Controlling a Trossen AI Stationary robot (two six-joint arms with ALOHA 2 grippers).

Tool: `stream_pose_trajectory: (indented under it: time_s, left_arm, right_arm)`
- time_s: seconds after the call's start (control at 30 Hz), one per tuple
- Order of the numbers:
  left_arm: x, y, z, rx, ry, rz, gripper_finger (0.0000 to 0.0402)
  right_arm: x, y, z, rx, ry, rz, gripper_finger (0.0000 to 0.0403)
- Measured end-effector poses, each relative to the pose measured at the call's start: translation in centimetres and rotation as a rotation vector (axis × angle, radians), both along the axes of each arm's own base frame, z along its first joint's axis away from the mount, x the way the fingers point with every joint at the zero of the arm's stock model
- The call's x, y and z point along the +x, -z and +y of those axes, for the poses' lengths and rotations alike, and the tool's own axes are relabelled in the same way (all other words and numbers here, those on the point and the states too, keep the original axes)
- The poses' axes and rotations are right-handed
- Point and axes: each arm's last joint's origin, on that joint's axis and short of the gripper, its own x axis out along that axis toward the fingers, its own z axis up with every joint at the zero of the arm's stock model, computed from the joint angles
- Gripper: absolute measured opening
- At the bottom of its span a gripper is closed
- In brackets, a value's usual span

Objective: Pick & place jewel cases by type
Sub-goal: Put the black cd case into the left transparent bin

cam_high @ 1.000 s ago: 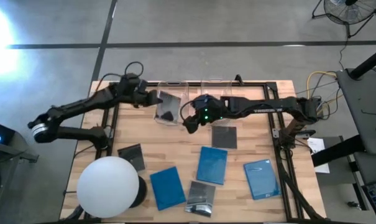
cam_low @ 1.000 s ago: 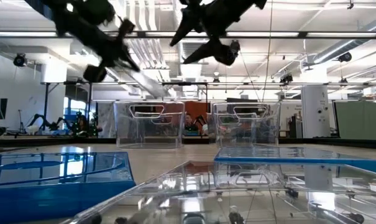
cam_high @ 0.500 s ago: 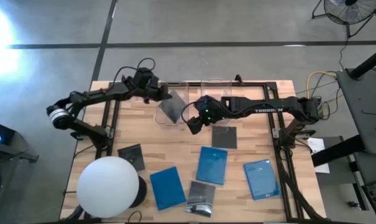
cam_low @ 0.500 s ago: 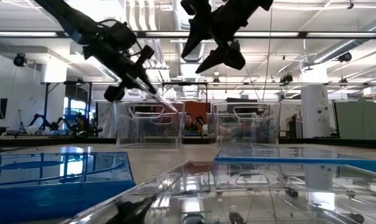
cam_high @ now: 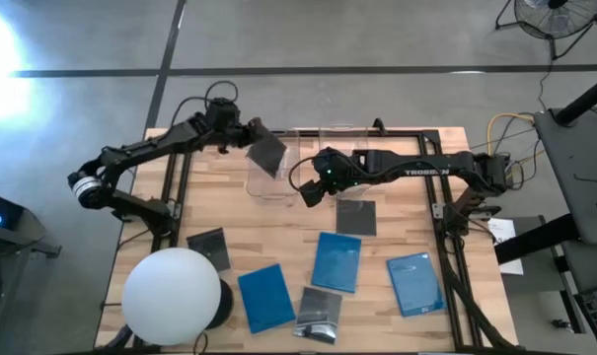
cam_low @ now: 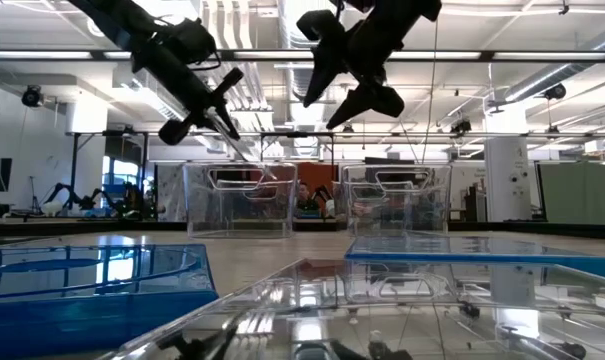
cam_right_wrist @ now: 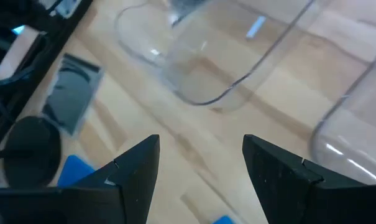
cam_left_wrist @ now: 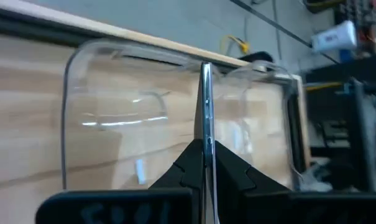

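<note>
My left gripper (cam_high: pixel 245 135) is shut on a dark grey jewel case (cam_high: pixel 267 153) and holds it above the left clear bin (cam_high: pixel 271 184). In the left wrist view the case (cam_left_wrist: pixel 206 99) shows edge-on over that bin (cam_left_wrist: pixel 68 93). My right gripper (cam_high: pixel 306 192) hangs open in the air beside the bin, touching nothing. Lying flat on the table are three dark cases (cam_high: pixel 355 214), (cam_high: pixel 209 245), (cam_high: pixel 318 314) and three blue cases (cam_high: pixel 337 261), (cam_high: pixel 265 296), (cam_high: pixel 414 283). My left gripper pinches the dark case between its two fingers (cam_left_wrist: pixel 186 168) at the case's edge nearest the arm (cam_left_wrist: pixel 206 140). It comes from the table's left, slanting downward. The case (cam_low: pixel 244 148) is lifted clear and slants down from the fingers toward the bin's rim.
A second clear bin (cam_high: pixel 339 138) stands right of the first at the far edge. A big white sphere (cam_high: pixel 173 294) fills the near left corner. Black frame rails (cam_high: pixel 438 212) run along the table's sides. Bare wood lies between the bins and the cases.
My left gripper has carried the dark case to the right over the left bin, dipped toward its rim, then drawn back a little up and toward the far edge. The case stays in the fingers and has tilted. My right gripper has hardly moved.
</note>
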Motion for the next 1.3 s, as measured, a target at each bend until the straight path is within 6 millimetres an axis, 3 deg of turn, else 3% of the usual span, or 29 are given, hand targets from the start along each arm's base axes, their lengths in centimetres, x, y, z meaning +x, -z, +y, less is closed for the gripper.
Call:
stream_pose_trajectory:
  time_s: [0.27, 0.4, 0.53, 0.9, 1.07, 1.3]
  left_arm:
    - [1.2, 2.8, -2.4, 0.033, -0.162, 0.024, 0.0000]
    - [1.5, 3.0, -2.5, 0.065, -0.251, -0.079, 0.0000]
    - [1.6, 3.8, -2.5, 0.051, -0.287, -0.074, 0.0000]
    - [3.4, 6.2, -3.1, 0.018, -0.220, -0.010, 0.0002]
    - [4.0, 7.3, -3.5, -0.008, -0.154, 0.047, 0.0043]
    - [3.0, 4.9, -4.0, 0.085, 0.034, 0.314, 0.0100]
  right_arm:
    - [-0.3, 0.1, -0.7, -0.006, 0.009, 0.021, 0.0226]
    - [-0.3, 0.1, -0.7, -0.016, -0.003, 0.023, 0.0226]
    - [-0.3, 0.1, -0.9, -0.021, -0.003, 0.024, 0.0226]
    - [-0.3, 0.1, -0.9, -0.028, -0.013, 0.025, 0.0226]
    - [-0.4, 0.1, -0.9, -0.026, -0.014, 0.034, 0.0226]
    - [-0.5, 0.2, -0.8, -0.022, -0.016, 0.045, 0.0226]
